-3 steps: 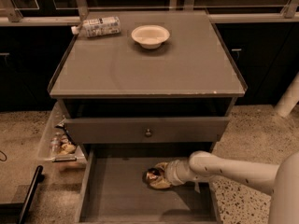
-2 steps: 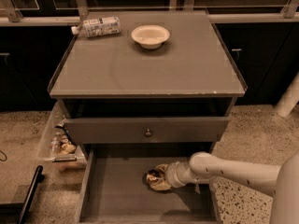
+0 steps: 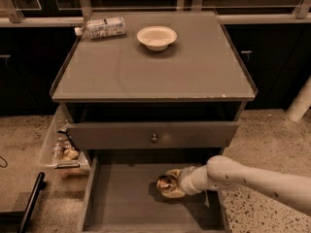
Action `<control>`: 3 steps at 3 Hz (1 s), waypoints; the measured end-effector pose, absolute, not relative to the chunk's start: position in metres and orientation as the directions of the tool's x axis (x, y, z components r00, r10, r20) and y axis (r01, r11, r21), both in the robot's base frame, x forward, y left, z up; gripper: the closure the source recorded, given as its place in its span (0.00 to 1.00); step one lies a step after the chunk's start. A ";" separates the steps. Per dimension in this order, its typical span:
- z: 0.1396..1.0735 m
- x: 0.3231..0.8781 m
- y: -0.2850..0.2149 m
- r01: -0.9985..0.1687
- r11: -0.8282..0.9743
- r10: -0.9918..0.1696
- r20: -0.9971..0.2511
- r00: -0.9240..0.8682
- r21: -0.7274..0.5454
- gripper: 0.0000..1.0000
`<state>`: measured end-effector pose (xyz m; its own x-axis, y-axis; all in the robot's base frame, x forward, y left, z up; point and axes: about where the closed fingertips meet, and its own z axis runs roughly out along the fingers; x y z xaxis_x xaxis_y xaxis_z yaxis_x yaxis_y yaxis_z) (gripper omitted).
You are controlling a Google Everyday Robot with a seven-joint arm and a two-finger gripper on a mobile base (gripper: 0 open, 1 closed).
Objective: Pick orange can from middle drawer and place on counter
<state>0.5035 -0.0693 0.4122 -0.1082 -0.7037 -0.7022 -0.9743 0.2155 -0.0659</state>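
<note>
The orange can (image 3: 165, 183) is held in my gripper just above the floor of the open middle drawer (image 3: 124, 205), right of centre, near the drawer's back. My gripper (image 3: 175, 184) reaches in from the right on the white arm (image 3: 252, 178) and sits right at the can, covering its right end. The grey counter (image 3: 146, 74) is above, with a thin raised rim.
A white bowl (image 3: 156, 37) and a white labelled bottle (image 3: 103, 27) lying on its side are at the counter's back. The upper drawer front with a round knob (image 3: 154, 138) overhangs the open drawer. A side bin of snacks (image 3: 63, 149) hangs at the left.
My gripper has begun to lift the can. The gripper and the can have moved up a little, still in the drawer.
</note>
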 end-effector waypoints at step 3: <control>0.541 0.486 -0.122 -0.950 0.180 -0.716 -0.696 0.051 -0.254 1.00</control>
<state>0.4862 -0.1224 0.5414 0.0506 -0.7163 -0.6959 -0.9504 0.1797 -0.2541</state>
